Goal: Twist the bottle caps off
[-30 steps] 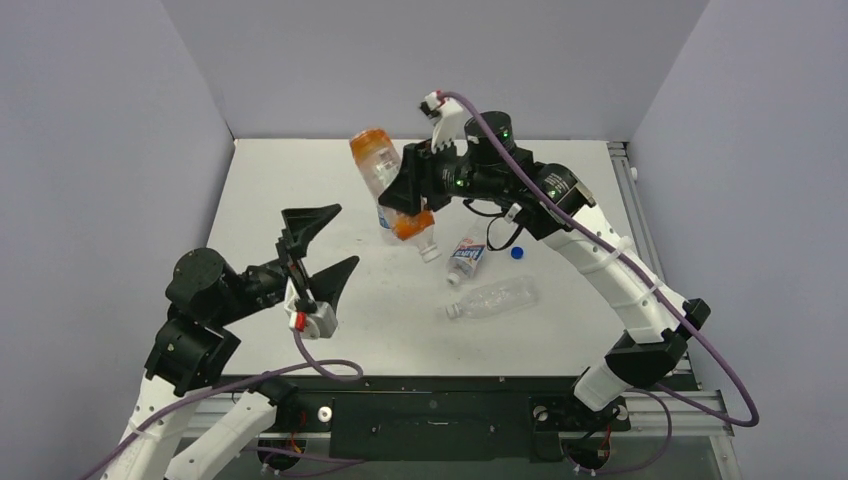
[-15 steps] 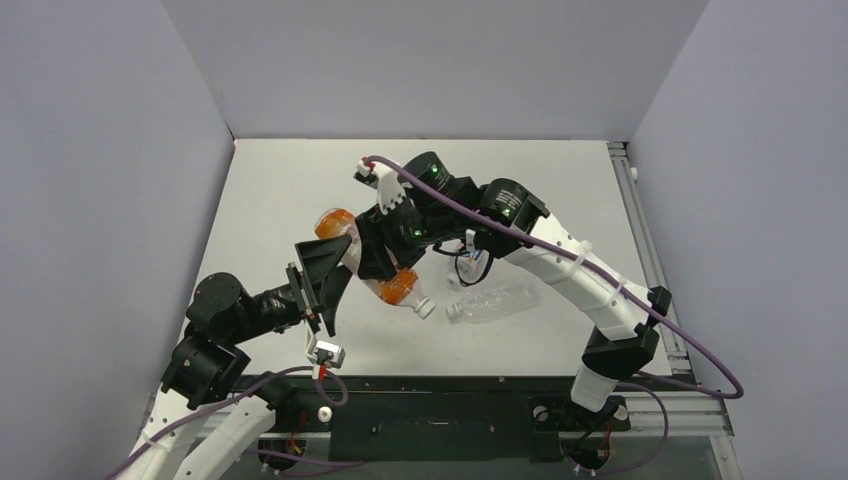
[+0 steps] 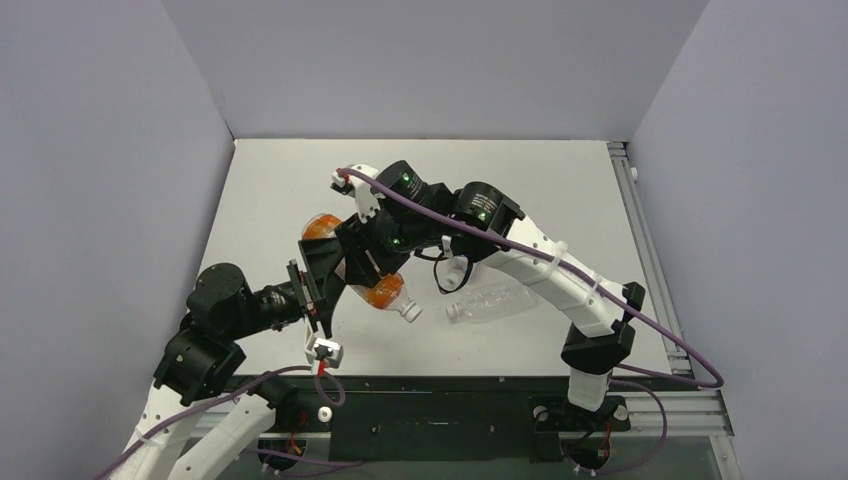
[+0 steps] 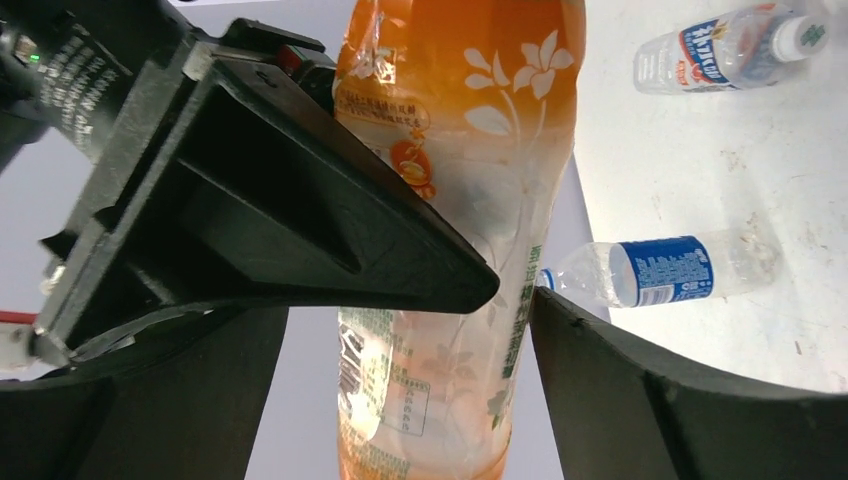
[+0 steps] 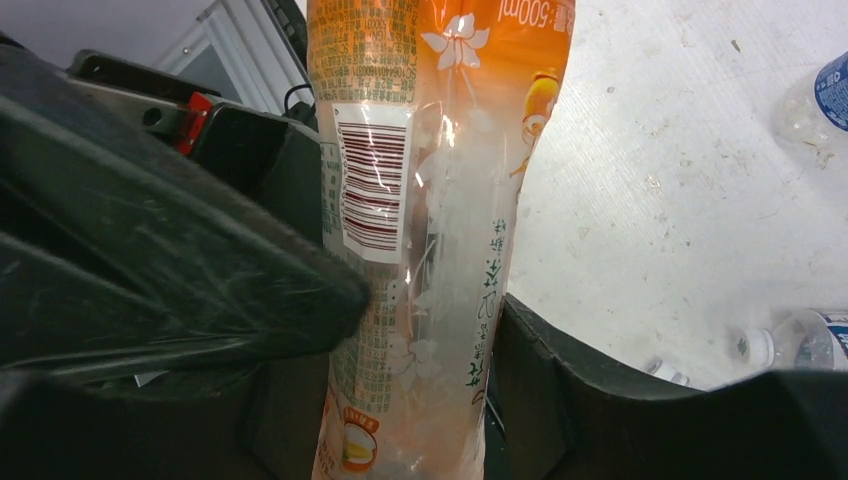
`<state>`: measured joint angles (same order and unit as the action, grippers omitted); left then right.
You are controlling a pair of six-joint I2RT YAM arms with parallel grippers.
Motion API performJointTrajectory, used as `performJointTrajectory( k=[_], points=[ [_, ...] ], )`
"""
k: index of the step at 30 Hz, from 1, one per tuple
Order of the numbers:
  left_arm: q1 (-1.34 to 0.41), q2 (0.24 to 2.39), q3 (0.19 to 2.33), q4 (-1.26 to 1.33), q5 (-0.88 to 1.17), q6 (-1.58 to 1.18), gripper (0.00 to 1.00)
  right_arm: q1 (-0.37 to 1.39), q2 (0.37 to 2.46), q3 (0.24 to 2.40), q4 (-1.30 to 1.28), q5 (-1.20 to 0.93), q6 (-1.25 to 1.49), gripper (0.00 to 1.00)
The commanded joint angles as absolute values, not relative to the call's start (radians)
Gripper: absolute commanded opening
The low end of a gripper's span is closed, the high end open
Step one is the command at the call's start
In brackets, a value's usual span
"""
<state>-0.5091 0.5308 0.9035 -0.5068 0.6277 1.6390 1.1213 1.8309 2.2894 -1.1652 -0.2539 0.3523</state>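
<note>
The right arm folds across toward 9 o'clock; the right pincer pinches the orange bottle above the bench, cap tipped toward 4 o'clock. The left pincer stands spread around it.

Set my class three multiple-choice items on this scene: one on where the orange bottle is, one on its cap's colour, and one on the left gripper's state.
1. Where is the orange bottle? A lying flat; B standing alone; C held aloft in the right gripper.
2. Its cap is: A white; B blue; C red.
3. The left gripper is: A shut on the cap; B open astride the bottle; C shut empty.
Answers: C, the right fingers clamp its label; A, the neck ends in a white cap; B, its fingers flank the bottle with a gap.
</note>
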Motion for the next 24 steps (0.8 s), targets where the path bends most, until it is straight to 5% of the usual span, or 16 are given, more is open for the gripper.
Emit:
performJointTrajectory(
  k=[1,10,17,20,24],
  points=[
    [-0.514,0.576,0.966,-0.578,0.629,1.664,0.84,1.153,1.825,2.305,-1.143,-0.231,0.342,0.52],
    [-0.518,0.599,0.978,-0.611,0.591,1.663,0.69,1.173,1.814,2.339,-1.184,-0.215,0.29,0.55],
    [-0.522,0.598,0.968,-0.544,0.58,1.581,0.31,1.174,1.788,2.378,-1.157,-0.138,0.263,0.73],
    [-0.522,0.582,0.954,-0.493,0.565,1.519,0.29,1.141,1.749,2.377,-1.111,-0.115,0.268,0.83],
    [-0.522,0.558,0.906,-0.413,0.531,1.378,0.29,1.047,1.656,2.329,-1.01,-0.128,0.303,0.85]
  ],
)
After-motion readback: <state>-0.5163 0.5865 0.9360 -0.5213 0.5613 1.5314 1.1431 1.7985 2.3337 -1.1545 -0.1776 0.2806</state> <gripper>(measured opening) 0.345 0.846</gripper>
